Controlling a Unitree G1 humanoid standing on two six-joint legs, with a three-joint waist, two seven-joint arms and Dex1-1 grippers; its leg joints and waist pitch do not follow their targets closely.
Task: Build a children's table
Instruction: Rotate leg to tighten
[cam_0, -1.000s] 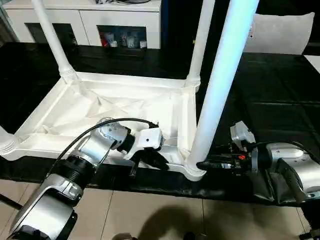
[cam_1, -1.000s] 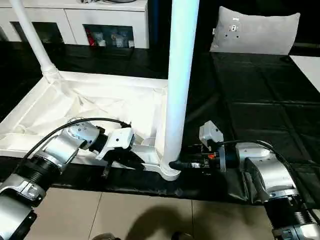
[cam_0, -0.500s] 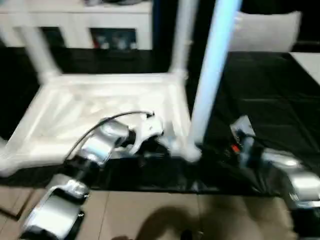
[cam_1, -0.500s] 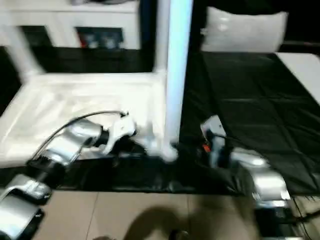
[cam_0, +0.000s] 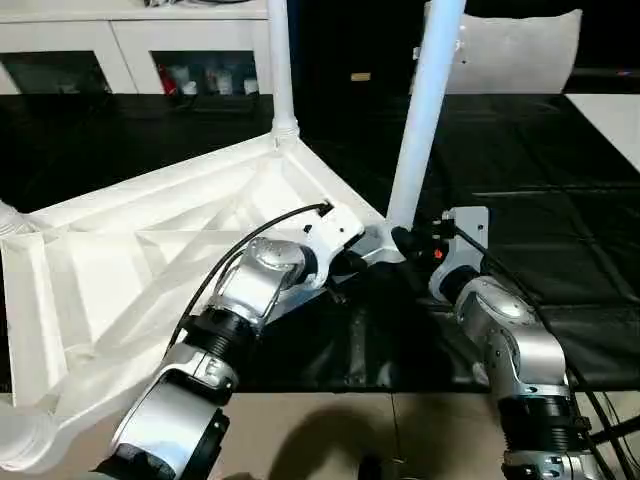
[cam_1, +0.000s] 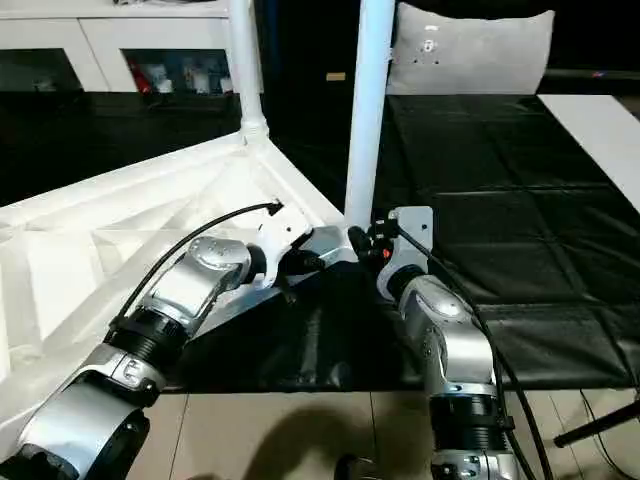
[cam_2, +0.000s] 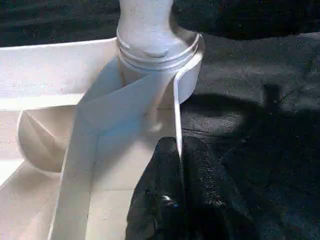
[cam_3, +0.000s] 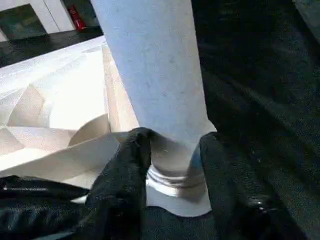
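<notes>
Children's table (cam_0: 120, 260) lies upside down on black work table (cam_0: 560, 160), its bulk at 9 o'clock, legs up. L gripper (cam_2: 181, 170) pinched on tabletop's thin rim wall – beside near corner socket. R gripper (cam_3: 172, 150), at 3 o'clock, fingers round base of corner leg (cam_0: 425, 110) – touching both sides.

A white children's table (cam_1: 130, 235) lies upside down on a black-covered work table (cam_1: 500, 200), its ribbed underside up and two legs rising from corner sockets. The left gripper (cam_1: 305, 262) meets the tabletop's rim by the nearer leg (cam_1: 368, 110); the right gripper (cam_1: 362, 240) sits at that leg's base. A grey cushion (cam_1: 470, 50) rests behind.
</notes>
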